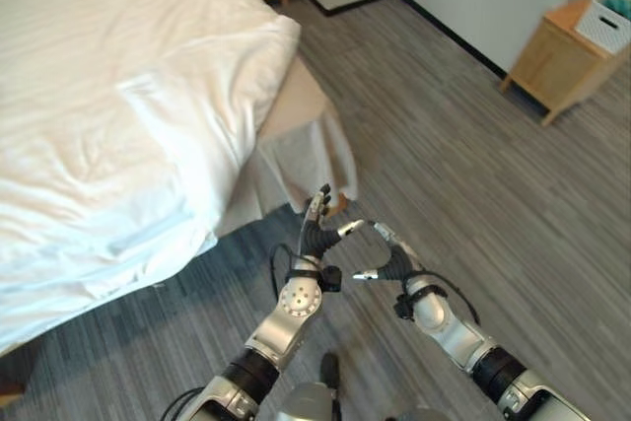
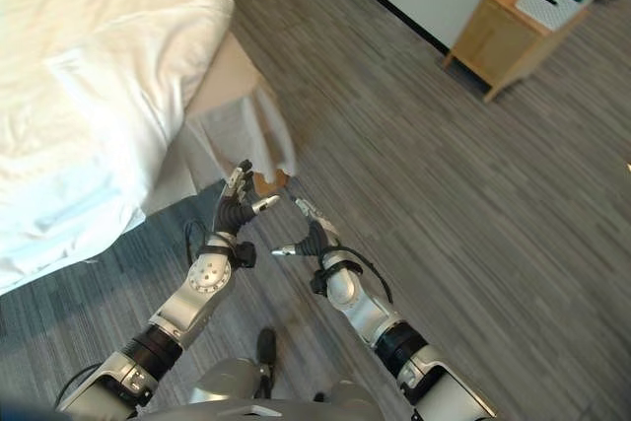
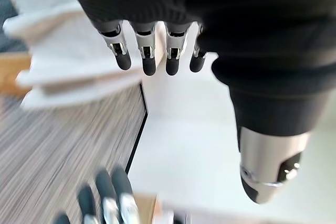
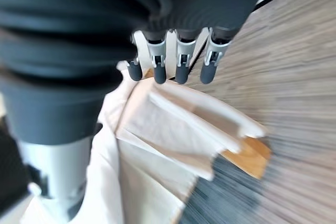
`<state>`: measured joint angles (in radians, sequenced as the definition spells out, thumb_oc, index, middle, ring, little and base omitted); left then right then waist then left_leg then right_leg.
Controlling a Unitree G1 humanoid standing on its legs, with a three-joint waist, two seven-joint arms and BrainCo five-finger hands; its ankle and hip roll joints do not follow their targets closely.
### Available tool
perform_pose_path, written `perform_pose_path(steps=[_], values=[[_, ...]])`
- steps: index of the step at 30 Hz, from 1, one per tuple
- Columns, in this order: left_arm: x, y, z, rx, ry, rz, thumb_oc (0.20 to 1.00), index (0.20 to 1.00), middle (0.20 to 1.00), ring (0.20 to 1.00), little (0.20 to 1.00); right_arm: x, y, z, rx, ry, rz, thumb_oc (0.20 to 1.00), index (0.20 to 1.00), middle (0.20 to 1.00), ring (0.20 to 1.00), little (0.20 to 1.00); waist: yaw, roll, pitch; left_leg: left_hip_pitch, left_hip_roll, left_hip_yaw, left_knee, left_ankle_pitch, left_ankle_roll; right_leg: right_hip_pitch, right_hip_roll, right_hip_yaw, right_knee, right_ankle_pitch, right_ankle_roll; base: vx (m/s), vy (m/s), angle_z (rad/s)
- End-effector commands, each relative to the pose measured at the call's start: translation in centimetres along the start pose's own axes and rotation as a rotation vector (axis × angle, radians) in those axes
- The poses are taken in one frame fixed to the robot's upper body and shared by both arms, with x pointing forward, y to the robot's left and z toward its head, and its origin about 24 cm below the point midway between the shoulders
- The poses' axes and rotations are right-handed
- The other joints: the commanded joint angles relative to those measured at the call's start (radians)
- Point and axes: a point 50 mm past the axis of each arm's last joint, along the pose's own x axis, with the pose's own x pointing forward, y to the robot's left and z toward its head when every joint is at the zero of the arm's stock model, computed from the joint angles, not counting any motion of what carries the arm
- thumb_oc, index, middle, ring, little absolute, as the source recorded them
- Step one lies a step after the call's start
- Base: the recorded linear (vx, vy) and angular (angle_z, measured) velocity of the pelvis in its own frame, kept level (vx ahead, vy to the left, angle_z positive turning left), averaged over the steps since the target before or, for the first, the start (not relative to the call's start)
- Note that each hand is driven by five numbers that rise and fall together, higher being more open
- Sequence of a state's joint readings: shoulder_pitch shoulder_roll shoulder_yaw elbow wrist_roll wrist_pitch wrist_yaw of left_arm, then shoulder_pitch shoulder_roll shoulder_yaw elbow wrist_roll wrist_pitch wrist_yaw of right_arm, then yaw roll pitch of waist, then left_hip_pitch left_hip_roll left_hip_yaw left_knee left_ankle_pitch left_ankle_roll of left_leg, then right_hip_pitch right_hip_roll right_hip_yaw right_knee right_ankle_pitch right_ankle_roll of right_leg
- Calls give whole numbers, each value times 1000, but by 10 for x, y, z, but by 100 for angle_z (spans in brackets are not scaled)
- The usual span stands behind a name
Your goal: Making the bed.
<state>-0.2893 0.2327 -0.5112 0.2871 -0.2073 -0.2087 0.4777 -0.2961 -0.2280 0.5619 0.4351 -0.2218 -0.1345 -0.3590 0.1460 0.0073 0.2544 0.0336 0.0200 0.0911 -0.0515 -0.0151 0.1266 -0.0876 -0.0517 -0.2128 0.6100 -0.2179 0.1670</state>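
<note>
Both the left robot hand (image 1: 315, 229) and right robot hand (image 1: 386, 253) hover empty, fingers loosely extended, near the bed's corner, where the soft, light white duvet (image 1: 118, 115) lies rumpled, probably best pinched at its hanging near edge.

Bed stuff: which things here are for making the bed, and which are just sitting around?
For the bed:
white duvet
beige bed skirt
left hand, open
right hand, open

Just sitting around:
wooden side table
white basket on it
</note>
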Motion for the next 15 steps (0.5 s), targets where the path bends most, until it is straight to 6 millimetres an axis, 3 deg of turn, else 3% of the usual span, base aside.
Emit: perform_pose_path(steps=[1, 2, 3, 6, 8, 10, 15], values=[[8, -20, 22, 108, -143, -42, 1000, 1000, 1000, 1000, 1000, 11, -1, 28, 126, -95, -71, 1000, 1000, 1000, 1000, 1000, -26, 4, -1, 20, -22, -64, -36, -2, -98, -24, -22, 50, -226, 127, -21, 527, -131, 205], [10, -28, 26, 117, -163, -59, 1000, 1000, 1000, 1000, 1000, 10, -6, 21, 132, -61, -109, 1000, 1000, 1000, 1000, 1000, -55, -5, -10, 37, -34, -137, -36, -29, -117, -36, -38, 111, -436, 142, -29, 591, -188, 211], [11, -30, 26, 125, -163, -60, 1000, 1000, 1000, 1000, 1000, 10, -6, 19, 136, -50, -117, 1000, 1000, 1000, 1000, 1000, -77, -9, -14, 48, -34, -177, -36, -47, -128, -54, -59, 143, -527, 188, -14, 597, -213, 188], [13, -31, 24, 136, -159, -62, 1000, 1000, 1000, 1000, 1000, 11, -1, 19, 114, -40, -100, 1000, 1000, 1000, 1000, 1000, -106, -7, -23, 85, -2, -220, -36, -92, -151, -115, -131, 95, -676, 301, 35, 406, -152, 160], [12, -30, 23, 138, -161, -56, 1000, 1000, 1000, 1000, 1000, 10, 3, 20, 98, -48, -80, 1000, 1000, 1000, 1000, 1000, -119, 6, -22, 117, 25, -234, -36, -118, -159, -157, -142, 67, -688, 318, 45, 430, -146, 66], [11, -31, 22, 118, -157, -52, 1000, 1000, 1000, 1000, 1000, 8, 7, 15, 68, -33, -63, 1000, 1000, 1000, 1000, 1000, -152, 9, -11, 181, 61, -278, -36, -155, -173, -215, -150, 85, -686, 346, 64, 638, -252, 77], [10, -38, 18, 86, -133, -63, 1000, 1000, 1000, 1000, 1000, 5, 14, 12, 72, -16, -59, 1000, 1000, 1000, 1000, 1000, -184, -21, -36, 252, 85, -317, -36, -212, -195, -154, -123, 142, -697, 378, 77, 340, -177, 62]])
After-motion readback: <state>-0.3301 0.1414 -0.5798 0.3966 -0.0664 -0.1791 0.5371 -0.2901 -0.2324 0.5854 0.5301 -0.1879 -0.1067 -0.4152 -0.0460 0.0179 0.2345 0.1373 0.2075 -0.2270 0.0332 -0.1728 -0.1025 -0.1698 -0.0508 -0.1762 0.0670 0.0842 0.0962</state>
